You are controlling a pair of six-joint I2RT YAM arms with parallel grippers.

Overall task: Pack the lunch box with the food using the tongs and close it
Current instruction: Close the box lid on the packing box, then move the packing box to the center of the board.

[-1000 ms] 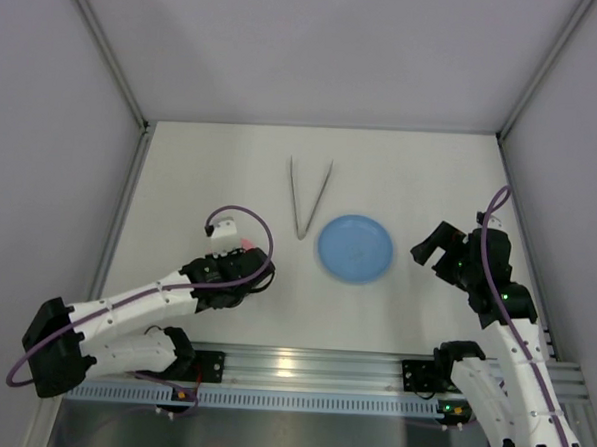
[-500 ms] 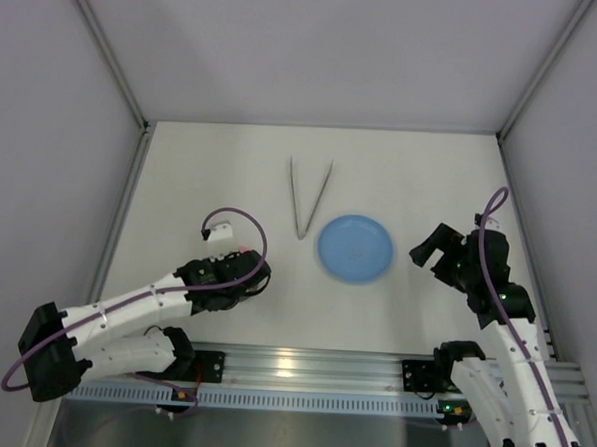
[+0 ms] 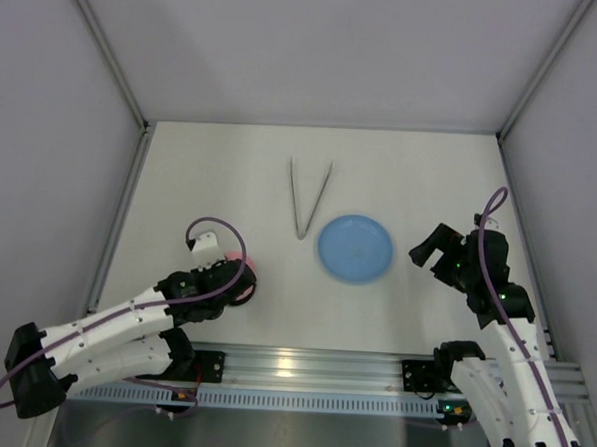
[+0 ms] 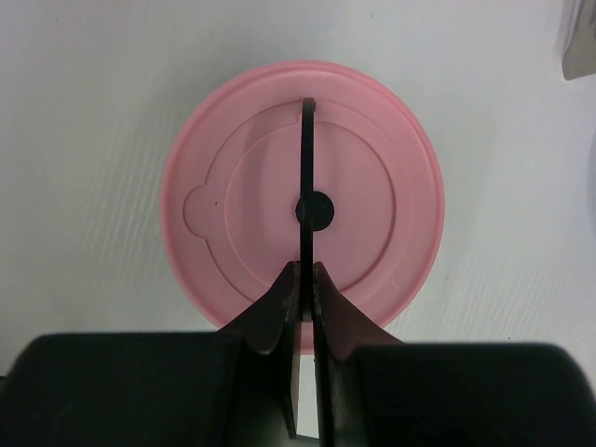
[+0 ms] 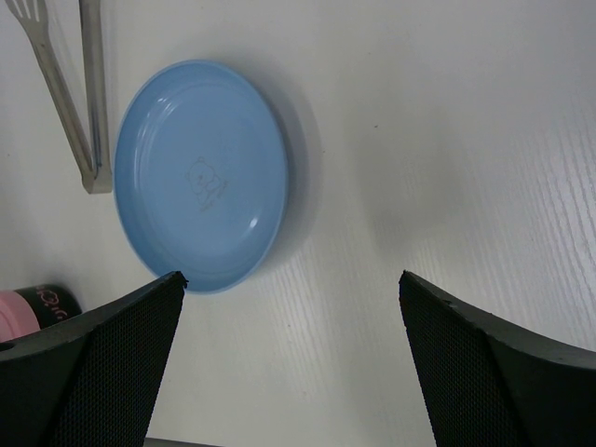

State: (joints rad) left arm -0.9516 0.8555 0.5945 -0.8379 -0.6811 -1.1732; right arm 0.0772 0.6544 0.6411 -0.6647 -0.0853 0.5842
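The left gripper (image 4: 305,279) is at the near left of the counter (image 3: 201,168). Its jaws are pressed together on the black strap handle (image 4: 305,158) of the pink lunch box lid (image 4: 233,205). In the left wrist view the strap shows edge-on as a thin line. It runs straight away from the gripper, across the lid's middle to its far side, and the fingers pinch its near end. The lid faces flat up at that camera. Whether it rests on anything or hangs free cannot be told, because what lies under it is hidden.

The tongs (image 3: 308,199) lie flat on the counter near the middle, well apart from the lid. Their long axis runs from near to far. The joined end points toward the arms, just beside the left rim of the blue plate (image 3: 354,248), and the two thin arms spread toward the far wall.

The right gripper (image 5: 290,279) hangs to the right of the plate, jaws wide apart, with nothing between them.
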